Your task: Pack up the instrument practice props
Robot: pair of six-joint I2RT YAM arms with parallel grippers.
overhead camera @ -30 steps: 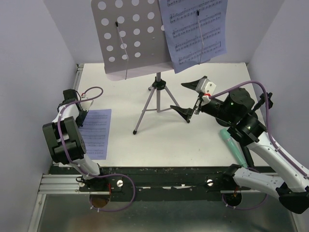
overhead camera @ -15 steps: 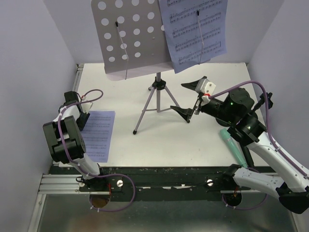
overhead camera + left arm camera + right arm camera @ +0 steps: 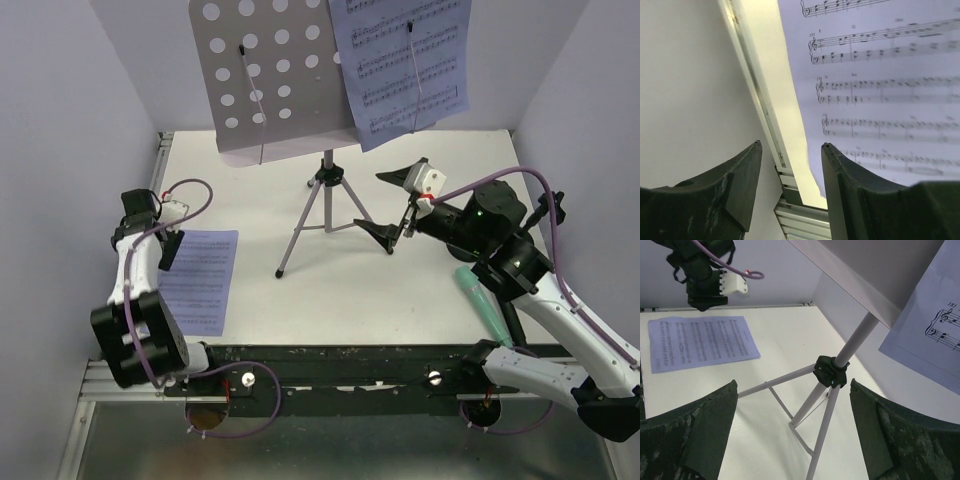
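The lilac perforated music rack (image 3: 270, 70) stands on its tripod (image 3: 325, 205) at the back middle, with one sheet-music page (image 3: 405, 65) clipped to its right half. Another page (image 3: 200, 280) lies flat at the table's left. My left gripper (image 3: 168, 248) is open and empty above that page's left edge; the wrist view shows the page (image 3: 880, 90) beside the open gripper (image 3: 790, 145). My right gripper (image 3: 387, 205) is open and empty just right of the tripod, facing its black hub (image 3: 831, 371). A mint-green microphone (image 3: 485, 305) lies under my right arm. The black microphone and the holders are partly hidden behind my right arm.
Lilac walls close the table on the left, back and right. A metal rail (image 3: 785, 170) runs along the table's left edge, right by my left gripper. The tripod legs (image 3: 815, 440) spread over the table's middle.
My left arm folded back toward the near edge and its gripper rose slightly and opened. The flat page slid slightly right. The right arm has not moved.
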